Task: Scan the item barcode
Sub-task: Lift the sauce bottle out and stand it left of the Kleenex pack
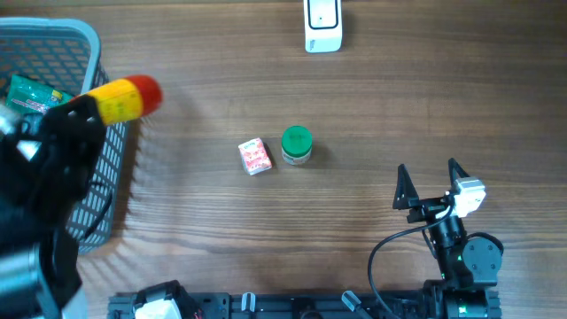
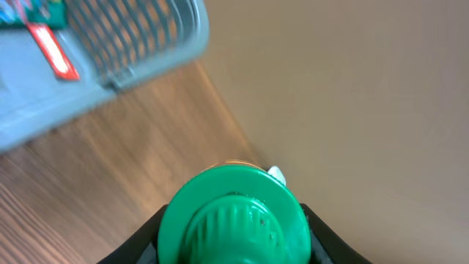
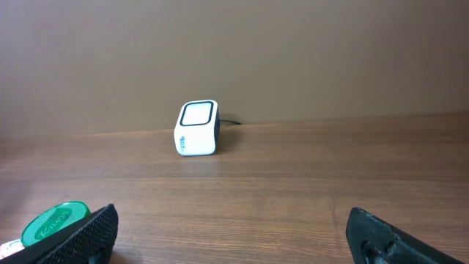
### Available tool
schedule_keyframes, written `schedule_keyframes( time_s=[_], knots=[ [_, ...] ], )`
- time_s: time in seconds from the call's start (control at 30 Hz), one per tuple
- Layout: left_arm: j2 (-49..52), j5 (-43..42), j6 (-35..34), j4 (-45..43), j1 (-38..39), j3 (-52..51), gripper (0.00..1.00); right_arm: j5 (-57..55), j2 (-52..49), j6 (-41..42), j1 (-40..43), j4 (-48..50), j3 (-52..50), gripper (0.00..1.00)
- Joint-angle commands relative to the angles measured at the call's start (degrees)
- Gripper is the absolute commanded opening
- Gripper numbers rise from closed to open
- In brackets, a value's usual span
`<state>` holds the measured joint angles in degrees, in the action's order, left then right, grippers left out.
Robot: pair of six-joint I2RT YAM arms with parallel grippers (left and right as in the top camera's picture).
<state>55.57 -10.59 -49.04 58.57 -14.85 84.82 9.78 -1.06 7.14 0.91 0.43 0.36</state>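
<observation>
My left gripper (image 1: 92,108) is shut on a yellow item with a red end (image 1: 126,97), held above the right edge of the basket. In the left wrist view the item's green ribbed cap (image 2: 233,220) fills the space between the black jaws, which press on both sides of it. No barcode shows in any view. The white scanner (image 1: 322,25) stands at the table's far edge, and also shows in the right wrist view as the scanner (image 3: 198,128) facing me. My right gripper (image 1: 431,182) rests open at the front right, nothing between its fingers (image 3: 88,231).
A grey mesh basket (image 1: 62,34) with packets inside sits at the far left; the same basket (image 2: 146,37) shows in the left wrist view. A green-lidded jar (image 1: 296,144) and a small red-and-white carton (image 1: 254,157) stand mid-table. The jar (image 3: 53,224) is well to the left of my right gripper.
</observation>
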Motion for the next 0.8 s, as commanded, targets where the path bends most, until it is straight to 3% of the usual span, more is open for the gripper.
schedule_keyframes(
  time_s=[0.0,0.3,0.53,0.77],
  knots=[
    [5.57,-0.48,-0.72,-0.42,6.88,0.59,0.39,-1.03,0.15,-1.14,-0.26,0.17,-0.07,1.0],
    [25.92,17.22,-2.45,1.27,26.62,0.59,0.4,-1.03,0.15,-1.11,-0.26,0.17,-0.07,1.0],
    [36.72,31.78,-2.45,0.63,32.41,0.59,0.4,-1.03,0.15,-1.14,-0.26,0.17,-0.07,1.0],
    [44.04,34.21,-2.47,-1.38,35.34,0.59,0.4,-1.03,0.15,-1.14,-0.26,0.2,-0.07,1.0]
  ],
)
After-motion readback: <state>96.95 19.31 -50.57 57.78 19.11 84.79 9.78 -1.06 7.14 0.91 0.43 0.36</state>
